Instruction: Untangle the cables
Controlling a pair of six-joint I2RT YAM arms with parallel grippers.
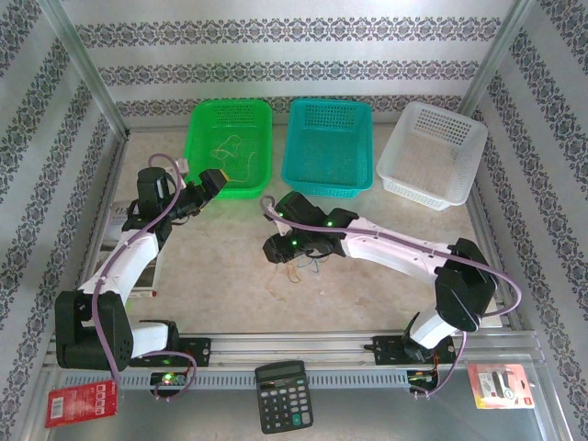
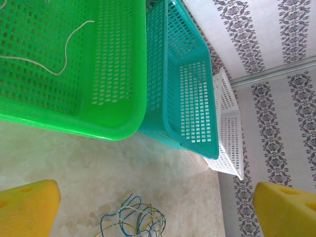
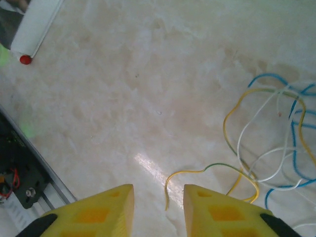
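So the cables (image 1: pixel 299 267) are a loose little tangle of blue, yellow and whitish wire lying flat on the table (image 1: pixel 216 271), pretty much dead centre, at about 6 o'clock from the teal basket (image 1: pixel 326 188). One more pale wire (image 1: pixel 230 147) is on its own inside the green basket (image 1: pixel 264 138), squiggled across the floor of it.

In the right wrist view the tangle sits at roughly 2 to 3 o'clock from the right gripper (image 3: pixel 158 197). One loose yellow end curls out of the bunch and drops toward the gap between the fingers (image 3: pixel 106 210). The jaws are only a narrow slot apart, and I can't see them pinching anything. That yellow tip looks like it's just lying on the table. In the top view the right gripper sits at about 9 o'clock of the pile, right up against it.

The left gripper (image 1: pixel 213 179) is spread wide and holding nothing, hanging at the near rim of the green basket, at about 10 o'clock from the cables and well apart from them. Its camera looks over the three baskets in a row, with the white basket (image 1: pixel 427 193) at the far right.

There's also a calculator (image 1: pixel 285 395) at 6 o'clock on the front ledge.
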